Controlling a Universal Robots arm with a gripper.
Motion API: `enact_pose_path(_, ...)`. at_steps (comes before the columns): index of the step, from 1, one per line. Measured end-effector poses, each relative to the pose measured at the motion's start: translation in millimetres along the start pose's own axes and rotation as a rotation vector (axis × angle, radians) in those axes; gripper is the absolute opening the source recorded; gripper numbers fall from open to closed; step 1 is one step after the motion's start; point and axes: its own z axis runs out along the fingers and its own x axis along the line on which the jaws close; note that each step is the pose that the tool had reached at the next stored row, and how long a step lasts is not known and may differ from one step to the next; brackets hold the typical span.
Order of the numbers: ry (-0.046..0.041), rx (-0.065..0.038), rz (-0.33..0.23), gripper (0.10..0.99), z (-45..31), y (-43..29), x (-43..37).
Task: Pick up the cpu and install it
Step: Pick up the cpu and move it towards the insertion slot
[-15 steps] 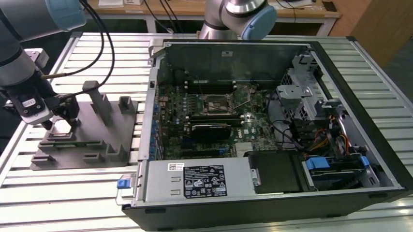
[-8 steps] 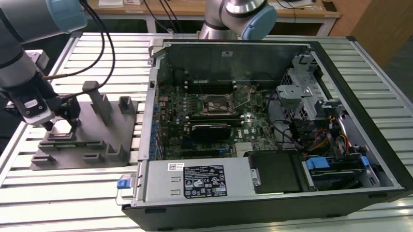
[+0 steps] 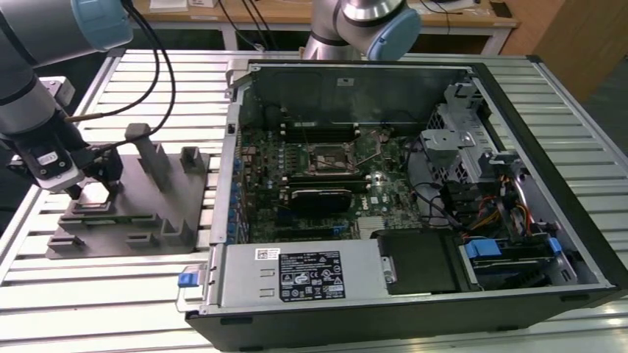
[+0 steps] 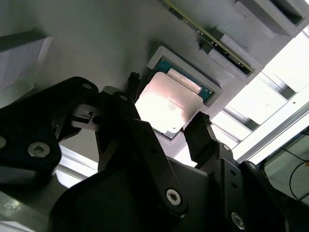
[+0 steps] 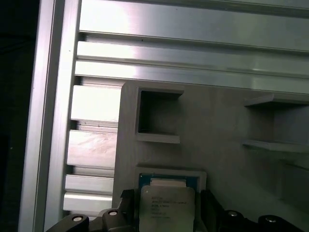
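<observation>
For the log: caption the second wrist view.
Open black gripper straddles the silver-topped square cpu seated in its grey plastic fixture.

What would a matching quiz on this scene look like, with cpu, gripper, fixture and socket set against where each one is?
Things:
1. cpu
2. gripper
3. fixture
4. socket

Places:
A. on the table, at the exterior view's left of the case
B. in a recess of the fixture
C. inside the open case
D. over the cpu, one finger at either side

Pairs: 1-B, 2-D, 3-A, 4-C
</observation>
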Motion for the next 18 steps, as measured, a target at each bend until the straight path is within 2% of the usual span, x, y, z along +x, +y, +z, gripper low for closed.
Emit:
enact_pose_path(5,0.0,0.0,0.0,0.647,0.1,0.2,3.5)
enact_pose_path(14,-0.0014,-0.001,0.0,0.647,3.8,0.3,3.5)
enact_pose_path(18,-0.0001,0.0,0.0,0.647,3.1,0.2,3.7)
